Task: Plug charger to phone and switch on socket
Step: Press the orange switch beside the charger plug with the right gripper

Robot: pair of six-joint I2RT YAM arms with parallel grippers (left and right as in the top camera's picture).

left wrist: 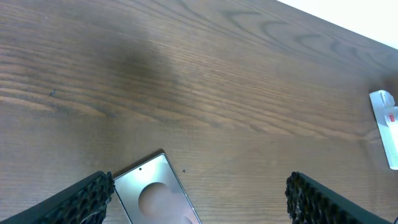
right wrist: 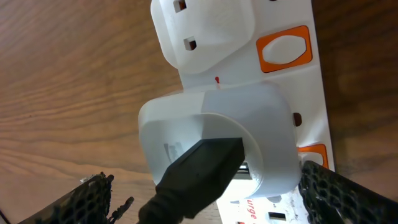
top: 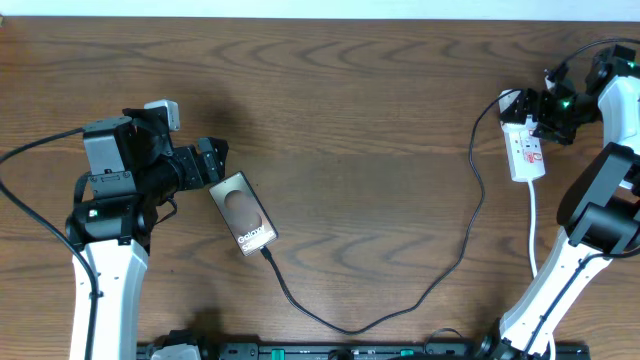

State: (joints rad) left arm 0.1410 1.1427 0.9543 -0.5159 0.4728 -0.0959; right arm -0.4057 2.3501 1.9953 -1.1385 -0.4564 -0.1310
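Note:
The phone (top: 243, 213) lies face up left of centre, brownish with white text and an oval; its top end shows in the left wrist view (left wrist: 152, 193). The charger cable (top: 440, 275) runs from the phone's near end in a long loop to a white adapter (right wrist: 211, 134) plugged into the socket (top: 526, 150). Its black plug (right wrist: 202, 168) sits in that adapter. My left gripper (top: 216, 166) is open just beyond the phone's top end, with the phone beside its left finger (left wrist: 199, 202). My right gripper (top: 535, 115) is open over the socket (right wrist: 280, 25), its fingers either side of the adapter (right wrist: 214, 202).
The socket has orange switches (right wrist: 284, 50) next to its outlets, and its white cord (top: 533, 225) trails towards the near edge. The socket's end also shows far right in the left wrist view (left wrist: 387, 124). Black robot cables lie at the left edge (top: 30, 150).

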